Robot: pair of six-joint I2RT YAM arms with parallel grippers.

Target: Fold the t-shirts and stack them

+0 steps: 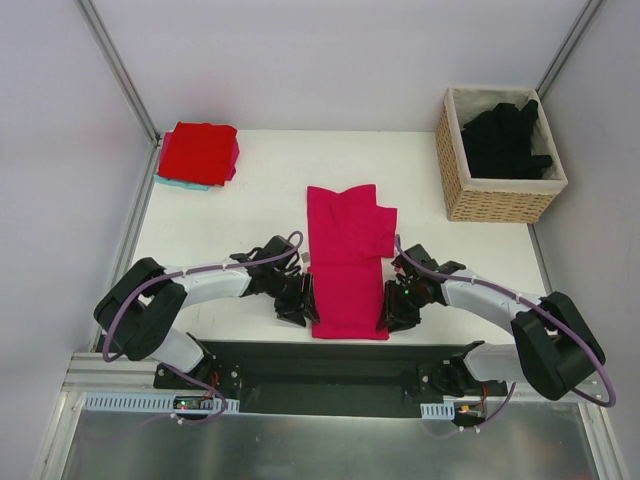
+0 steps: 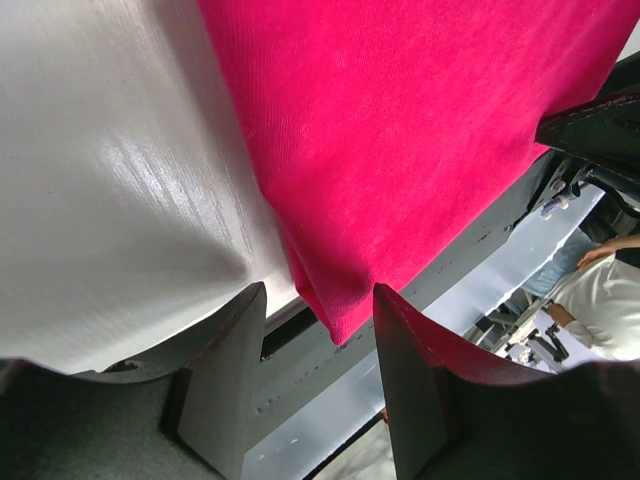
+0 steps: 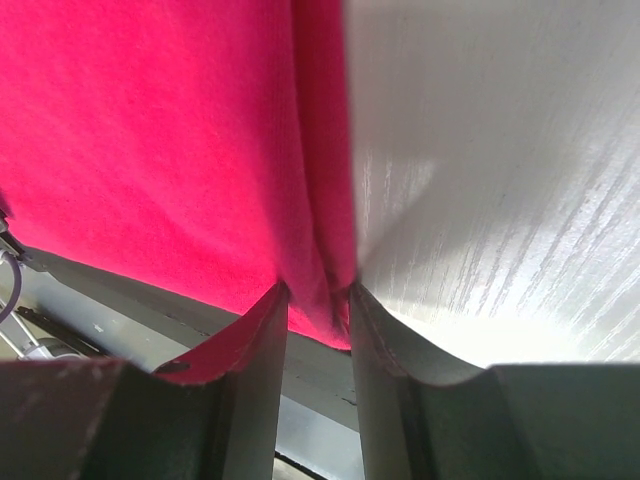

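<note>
A magenta-pink t-shirt (image 1: 348,262) lies folded into a long strip in the middle of the white table (image 1: 220,220). My left gripper (image 1: 297,300) is at its near left corner. In the left wrist view that gripper (image 2: 320,292) is open, and the shirt's (image 2: 420,130) corner hangs loose between the fingers. My right gripper (image 1: 393,308) is at the near right corner. There the right gripper (image 3: 316,292) is closing on the folded edge of the shirt (image 3: 150,150). A folded red t-shirt (image 1: 200,150) sits at the far left. Black t-shirts (image 1: 505,140) fill the basket.
The wicker basket (image 1: 452,170) stands at the far right corner. A teal cloth (image 1: 180,183) peeks out under the red shirt. A black base plate (image 1: 330,360) runs along the near table edge, just below the shirt's hem. Frame posts rise at both far corners.
</note>
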